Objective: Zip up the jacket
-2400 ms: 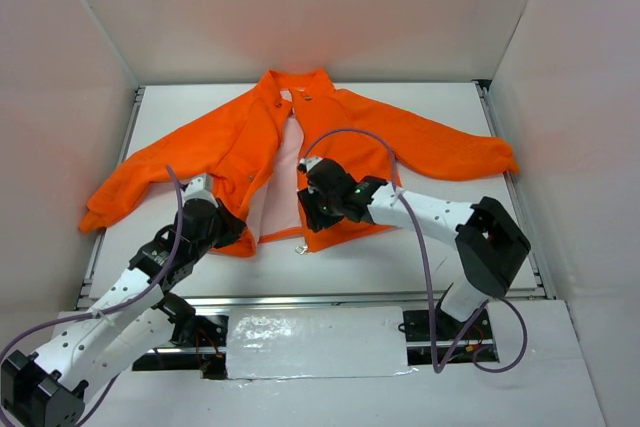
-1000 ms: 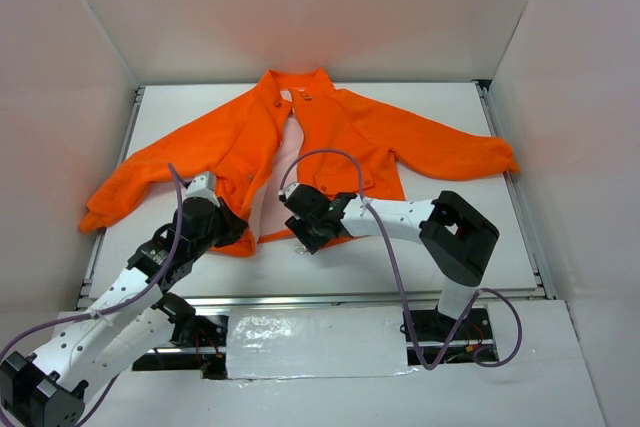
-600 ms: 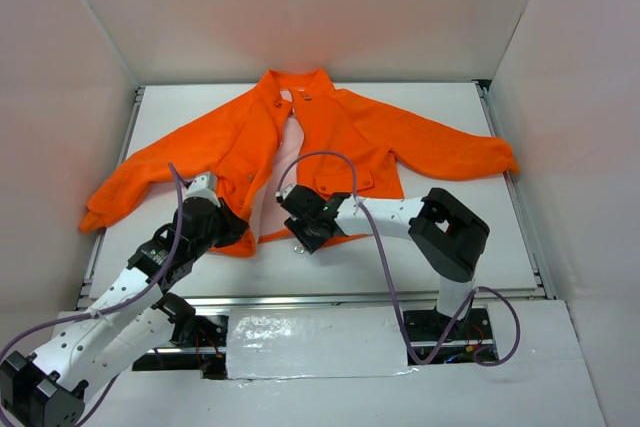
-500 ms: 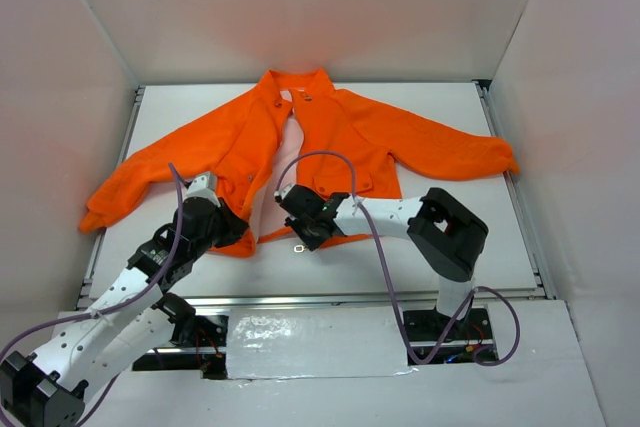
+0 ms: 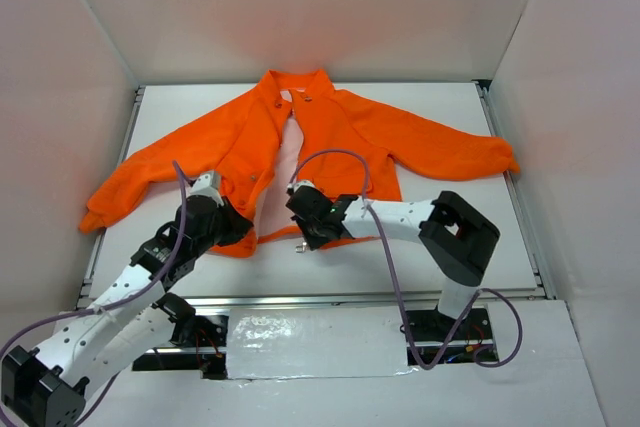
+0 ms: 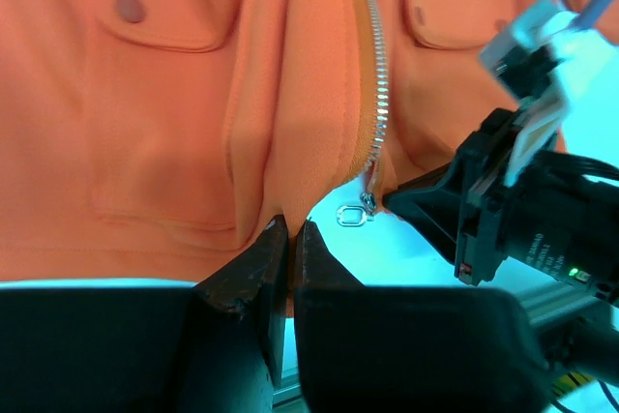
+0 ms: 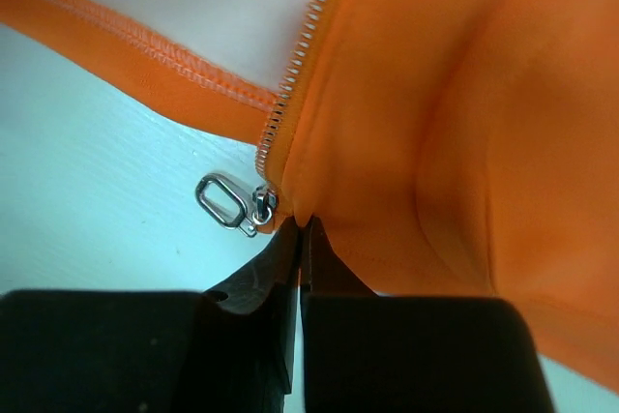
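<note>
Pinching the bottom edge of the jacket (image 5: 340, 137), the right gripper (image 7: 300, 229) has its fingers closed tight on the lower corner of one front panel. In its wrist view the zipper slider (image 7: 263, 202) sits just left of the fingertips, touching that same corner. The pull ring (image 7: 222, 198) lies flat on the table (image 5: 170, 107) beyond it. Zipper teeth (image 7: 302, 50) run up and away from the slider, unmated. The left gripper (image 6: 288, 234) is likewise clamped on the bottom edge of the other panel, below a flap pocket (image 6: 160, 7). The slider and right gripper are off to its right, near but apart. The jacket lies spread flat ahead of both arms, collar at the far end, with the front open and pale lining (image 5: 285, 162) showing between the panels. Reads as the start-of-zip step: lining up the two bottom ends, nothing zipped yet. Next move likely needs the corners brought together and the free side's pin fed into the slider. I can't see that pin, so alignment is the risk.
</note>
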Controlling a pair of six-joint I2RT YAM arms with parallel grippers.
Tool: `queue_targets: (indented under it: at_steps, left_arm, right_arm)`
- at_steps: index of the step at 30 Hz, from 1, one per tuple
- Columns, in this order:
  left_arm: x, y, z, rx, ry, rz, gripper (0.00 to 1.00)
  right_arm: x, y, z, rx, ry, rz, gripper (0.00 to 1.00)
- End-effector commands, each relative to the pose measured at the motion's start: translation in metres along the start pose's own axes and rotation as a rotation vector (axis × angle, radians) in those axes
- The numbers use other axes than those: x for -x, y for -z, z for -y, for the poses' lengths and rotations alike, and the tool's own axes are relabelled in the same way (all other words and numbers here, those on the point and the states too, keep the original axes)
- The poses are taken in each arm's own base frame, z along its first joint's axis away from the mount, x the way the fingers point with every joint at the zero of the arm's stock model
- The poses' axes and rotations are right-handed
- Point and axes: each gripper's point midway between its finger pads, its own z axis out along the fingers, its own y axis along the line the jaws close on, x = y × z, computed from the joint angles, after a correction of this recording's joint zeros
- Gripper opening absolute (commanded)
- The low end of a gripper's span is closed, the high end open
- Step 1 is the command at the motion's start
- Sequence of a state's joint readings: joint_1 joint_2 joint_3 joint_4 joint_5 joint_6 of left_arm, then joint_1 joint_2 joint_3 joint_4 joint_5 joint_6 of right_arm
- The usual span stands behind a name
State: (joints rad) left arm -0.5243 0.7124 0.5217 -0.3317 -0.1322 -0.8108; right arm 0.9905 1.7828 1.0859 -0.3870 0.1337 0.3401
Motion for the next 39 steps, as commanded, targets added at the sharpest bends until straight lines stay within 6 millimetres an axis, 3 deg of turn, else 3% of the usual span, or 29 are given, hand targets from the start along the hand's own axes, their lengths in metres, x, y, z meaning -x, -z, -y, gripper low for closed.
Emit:
queue_targets:
  at_steps: [1,5,8,15,16,18,25,39]
  left_arm:
    - [0.011,-0.002,0.028,-0.135,-0.01,0.028,0.0]
    - [0.014,-0.005,0.052,-0.273,-0.008,0.052,0.0]
    - [0.024,-0.005,0.068,-0.344,-0.005,0.093,0.0]
    - [0.037,-0.004,0.096,-0.492,0.006,0.156,0.0]
    - [0.04,-0.003,0.101,-0.523,0.006,0.181,0.0]
    - [0.04,-0.002,0.105,-0.552,0.008,0.193,0.0]
    - [0.034,-0.01,0.104,-0.566,0.01,0.185,0.0]
    - [0.022,-0.009,0.108,-0.638,0.019,0.168,0.0]
  right_arm:
    - [0.042,0.039,-0.002,-0.012,-0.259,0.198,0.0]
    - [0.07,0.082,-0.002,0.049,-0.424,0.356,0.0]
    - [0.076,0.098,-0.005,0.105,-0.502,0.41,0.0]
    - [0.068,0.104,-0.015,0.247,-0.581,0.485,0.0]
    - [0.078,0.112,-0.021,0.306,-0.563,0.541,0.0]
    - [0.07,0.107,-0.02,0.312,-0.544,0.539,0.0]
    - [0.073,0.11,-0.025,0.369,-0.527,0.59,0.0]
    - [0.09,0.123,-0.038,0.457,-0.551,0.63,0.0]
